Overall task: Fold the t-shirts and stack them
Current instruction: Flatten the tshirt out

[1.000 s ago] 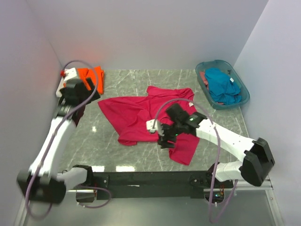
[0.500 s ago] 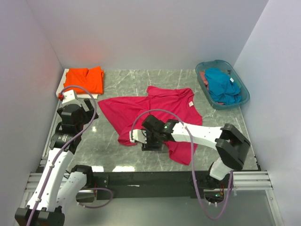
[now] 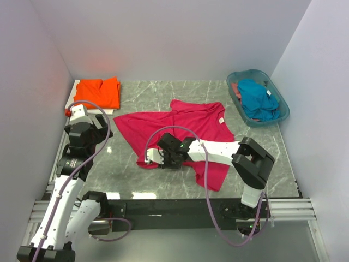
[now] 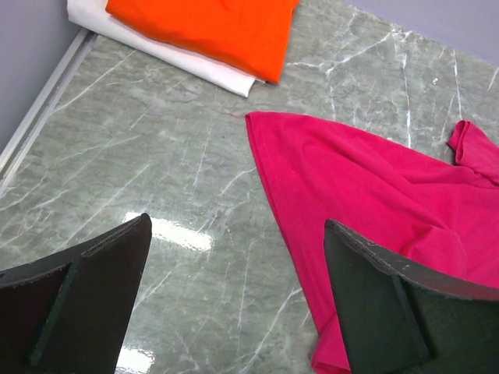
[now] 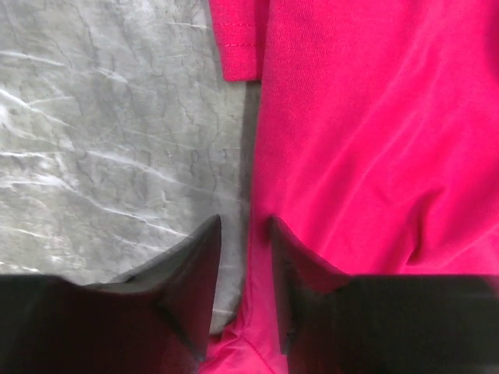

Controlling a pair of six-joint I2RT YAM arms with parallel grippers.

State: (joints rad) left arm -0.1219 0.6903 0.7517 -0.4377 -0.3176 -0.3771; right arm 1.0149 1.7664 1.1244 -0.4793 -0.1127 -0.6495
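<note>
Right jaws are narrowed down with the magenta shirt (image 5: 351, 117) hem sitting in the gap, can't tell if it's actually pinched. Left jaws are spread wide above bare tabletop (image 4: 156, 156), orange shirt (image 4: 210, 27) folded well beyond them.

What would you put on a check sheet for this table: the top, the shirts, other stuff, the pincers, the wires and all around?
Surface: grey marbled tabletop, glossy.
Job's things: magenta-red t-shirt spread rumpled mid-table; orange t-shirt folded, far left corner; teal-blue t-shirt bunched in the teal plastic basket.
Clutter: that basket, far right; white cloth under the orange t-shirt.
Pincers: left pincer open, empty; right pincer jaws close together astride the magenta-red t-shirt's near edge, grip unclear.
Cables: left arm's cable and right arm's cable, both lilac, hang in loose loops.
Surroundings: plain pale walls on three sides.
</note>
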